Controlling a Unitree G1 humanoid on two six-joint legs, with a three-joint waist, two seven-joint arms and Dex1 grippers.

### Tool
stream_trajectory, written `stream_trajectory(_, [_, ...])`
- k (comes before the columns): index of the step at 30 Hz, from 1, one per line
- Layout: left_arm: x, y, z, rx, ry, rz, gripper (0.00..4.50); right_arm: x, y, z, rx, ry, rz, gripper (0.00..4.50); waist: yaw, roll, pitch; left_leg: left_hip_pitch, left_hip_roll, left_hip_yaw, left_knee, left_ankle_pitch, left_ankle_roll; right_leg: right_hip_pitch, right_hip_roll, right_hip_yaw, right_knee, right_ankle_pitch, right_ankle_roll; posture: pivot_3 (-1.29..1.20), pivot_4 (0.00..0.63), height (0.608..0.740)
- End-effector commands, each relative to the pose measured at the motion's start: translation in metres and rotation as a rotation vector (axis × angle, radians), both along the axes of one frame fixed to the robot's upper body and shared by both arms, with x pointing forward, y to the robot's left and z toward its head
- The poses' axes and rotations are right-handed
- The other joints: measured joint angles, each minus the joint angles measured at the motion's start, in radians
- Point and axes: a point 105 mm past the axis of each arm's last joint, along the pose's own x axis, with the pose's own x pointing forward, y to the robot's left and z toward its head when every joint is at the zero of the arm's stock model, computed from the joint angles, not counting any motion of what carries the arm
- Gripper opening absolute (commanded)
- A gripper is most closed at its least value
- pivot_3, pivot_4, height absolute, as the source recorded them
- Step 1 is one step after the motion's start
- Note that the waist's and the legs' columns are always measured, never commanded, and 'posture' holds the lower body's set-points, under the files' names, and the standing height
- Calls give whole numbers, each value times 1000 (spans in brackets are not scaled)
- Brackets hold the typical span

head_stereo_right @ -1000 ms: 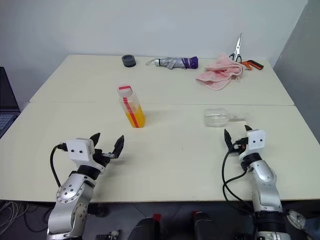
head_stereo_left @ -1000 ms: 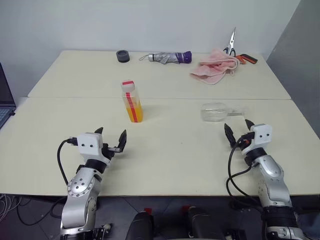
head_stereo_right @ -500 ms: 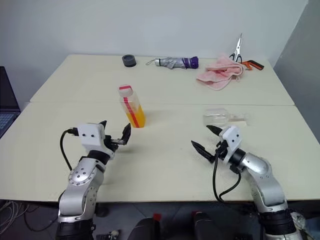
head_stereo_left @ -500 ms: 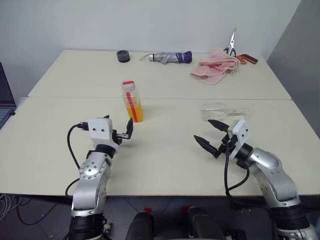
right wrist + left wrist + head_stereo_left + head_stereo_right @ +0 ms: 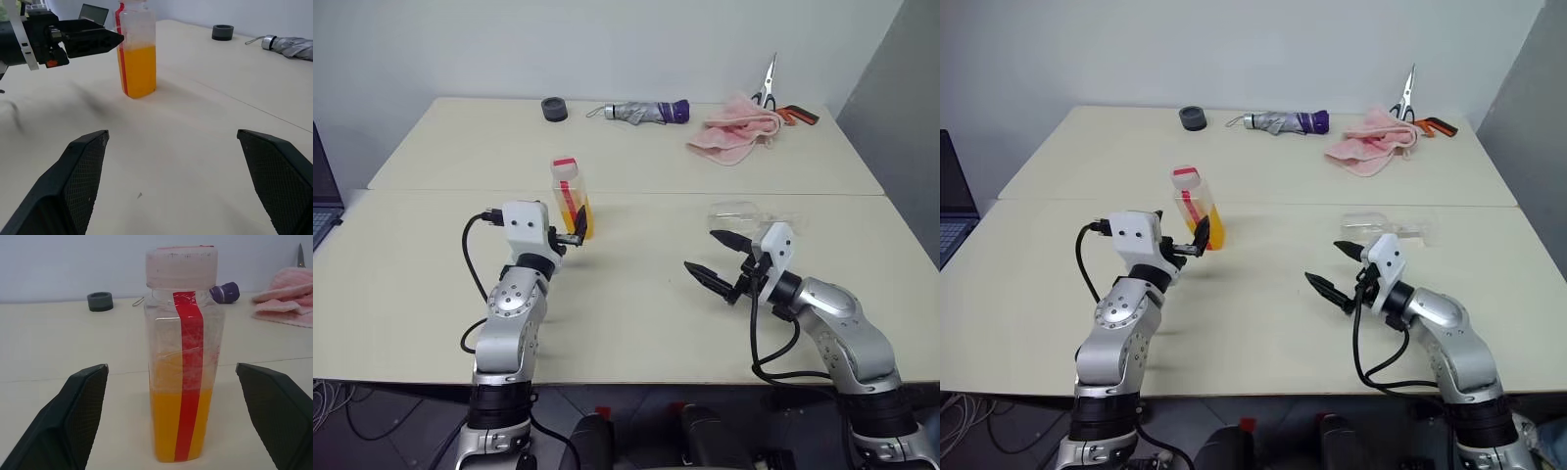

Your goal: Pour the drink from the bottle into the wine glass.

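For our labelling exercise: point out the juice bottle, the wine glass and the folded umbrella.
bottle (image 5: 182, 357): left wrist view, on its red stripe.
wine glass (image 5: 732, 210): left eye view, on the bowl, lying on its side.
folded umbrella (image 5: 1283, 121): right eye view, on the grey canopy.

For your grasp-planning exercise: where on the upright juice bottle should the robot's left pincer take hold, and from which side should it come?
Grip the bottle on its flat side walls at mid-body, below the cap, approaching level from the robot's side. It stands upright and squarish, so the flat faces suit two fingers. The left pincer is open and already faces it; the bottle sits centred between its fingers.
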Motion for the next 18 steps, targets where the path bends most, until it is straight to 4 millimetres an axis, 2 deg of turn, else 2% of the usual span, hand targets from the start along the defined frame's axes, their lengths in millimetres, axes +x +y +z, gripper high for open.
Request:
stream_trajectory(1, [6, -4, 12, 1, -40, -1, 4472, -6, 7, 19, 16, -51, 68, 4500, 0, 0, 0, 0, 0, 0, 0, 0, 0, 0, 0, 0, 0, 0, 0, 0, 150, 740])
stream_trajectory(10, [20, -13, 17, -4, -49, -13, 4472, -20, 19, 28, -24, -68, 213, 4500, 0, 0, 0, -1, 0, -1, 0, 0, 0, 0, 0, -5, -1, 0, 0, 0, 150, 740])
stream_trajectory(18, [29, -16, 22, -6, -64, -6, 4472, -16, 22, 34, -39, -88, 235, 4500, 1, 0, 0, -6, -1, -10, 1, 0, 0, 0, -2, -15, -3, 0, 0, 0, 150, 740])
